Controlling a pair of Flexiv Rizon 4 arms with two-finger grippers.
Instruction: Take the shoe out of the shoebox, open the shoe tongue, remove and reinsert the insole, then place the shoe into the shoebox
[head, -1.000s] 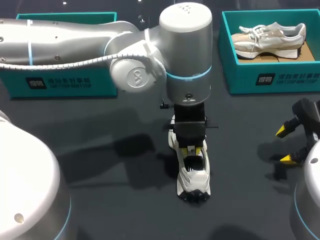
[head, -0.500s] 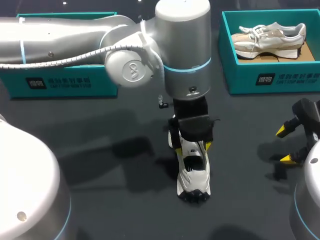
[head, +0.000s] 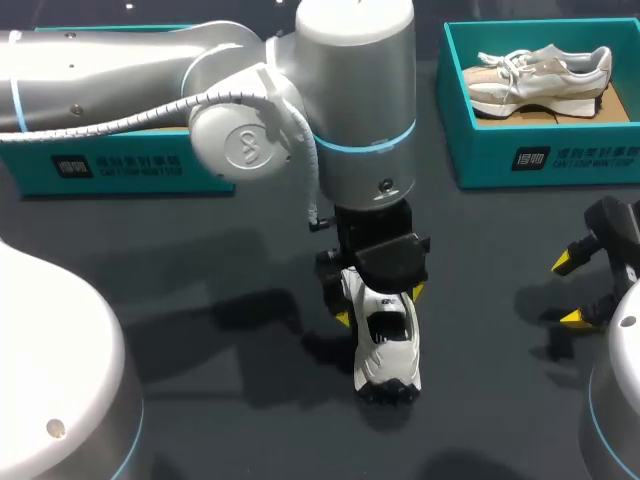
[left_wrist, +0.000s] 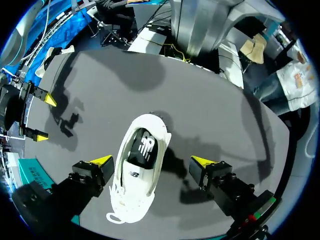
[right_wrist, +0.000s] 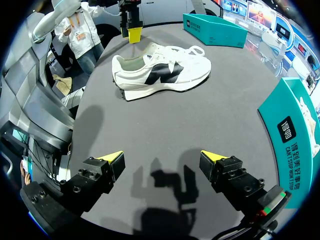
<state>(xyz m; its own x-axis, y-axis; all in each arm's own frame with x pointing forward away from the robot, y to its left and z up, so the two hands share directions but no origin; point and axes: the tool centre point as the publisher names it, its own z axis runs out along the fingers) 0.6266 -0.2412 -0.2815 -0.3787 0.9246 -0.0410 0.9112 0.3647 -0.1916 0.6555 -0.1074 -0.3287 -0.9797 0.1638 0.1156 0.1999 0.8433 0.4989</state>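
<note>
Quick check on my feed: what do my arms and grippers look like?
The left arm and right arm are bulky silver cylinders with thin light-blue joint rings; a braided grey cable runs along the left one. The left gripper and right gripper are black with yellow wedge tips.

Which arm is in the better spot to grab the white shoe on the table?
Left. The left pincer hangs right over the white shoe, open, with a finger on each side. The right pincer sits open off to the side, well apart from the shoe.
</note>
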